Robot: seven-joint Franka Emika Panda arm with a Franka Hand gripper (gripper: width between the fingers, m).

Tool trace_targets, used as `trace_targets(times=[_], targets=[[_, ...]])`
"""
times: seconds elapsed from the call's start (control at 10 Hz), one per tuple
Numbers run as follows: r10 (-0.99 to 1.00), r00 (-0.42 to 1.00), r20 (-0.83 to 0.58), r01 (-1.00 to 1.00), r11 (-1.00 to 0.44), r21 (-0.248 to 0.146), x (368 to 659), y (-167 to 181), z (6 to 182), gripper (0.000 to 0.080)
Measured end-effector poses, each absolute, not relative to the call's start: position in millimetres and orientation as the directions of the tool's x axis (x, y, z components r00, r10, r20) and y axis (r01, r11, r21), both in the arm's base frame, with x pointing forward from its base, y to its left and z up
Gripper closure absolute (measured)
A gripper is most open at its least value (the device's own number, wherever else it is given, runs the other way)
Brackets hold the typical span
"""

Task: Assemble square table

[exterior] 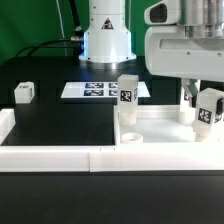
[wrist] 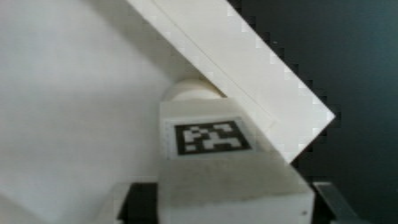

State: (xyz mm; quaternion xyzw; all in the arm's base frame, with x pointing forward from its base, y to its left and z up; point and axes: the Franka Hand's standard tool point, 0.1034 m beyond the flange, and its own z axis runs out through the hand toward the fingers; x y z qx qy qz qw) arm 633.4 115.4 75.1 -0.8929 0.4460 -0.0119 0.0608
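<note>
Black desk (exterior: 60, 125), white tabletop (exterior: 165, 128) at the exterior view's right
Fingers (wrist: 143, 202) clamped on a tagged leg (exterior: 208, 108) over its right side; another leg (exterior: 127, 91) at its upper-left corner

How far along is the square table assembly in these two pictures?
Looks partly done: one small white plastic block leg stands upright at a corner of the large white square tray-like top, seemingly fitted. In hand: the pincer grips a second leg at the top's edge. Left: a third leg sits loose on the black table; the fourth stands at the top's back right corner, behind the gripper.
</note>
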Motion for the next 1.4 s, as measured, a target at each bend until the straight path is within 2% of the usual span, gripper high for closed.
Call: trace_targets(times=[0.1,0.2,0.3,0.4,0.5,0.6,0.7,0.8,0.9,1.2,1.3,1.4], targets=[[-0.924,0.375,-0.079,-0.924,-0.365,-0.117,631.0,117.0,74.4,0.0501],[-0.948,0.299,-0.11,-0.95,-0.284,-0.132,630.5,116.7,74.4,0.0501],[-0.984,0.086,-0.158,-0.988,-0.064,-0.14,629.7,118.1,74.4,0.0501],[-0.985,0.018,-0.172,-0.99,0.006,-0.141,628.9,121.1,74.0,0.0501],[-0.985,0.039,-0.169,-0.99,-0.014,-0.144,628.9,120.9,74.1,0.0501],[-0.98,0.131,-0.151,-0.983,-0.108,-0.149,627.8,122.2,73.7,0.0423],[-0.945,0.306,-0.117,-0.947,-0.291,-0.134,625.4,128.9,75.4,0.0244],[-0.88,0.468,-0.081,-0.88,-0.455,-0.136,626.9,133.2,78.6,0.0179],[-0.775,0.63,-0.049,-0.772,-0.619,-0.145,627.6,132.9,78.2,0.0179],[-0.595,0.803,-0.011,-0.59,-0.794,-0.147,627.6,130.1,77.6,0.0151],[-0.408,0.913,0.013,-0.402,-0.905,-0.135,629.3,123.6,77.2,0.015],[-0.296,0.955,0.031,-0.29,-0.948,-0.128,633.0,121.3,77.9,0.015]])
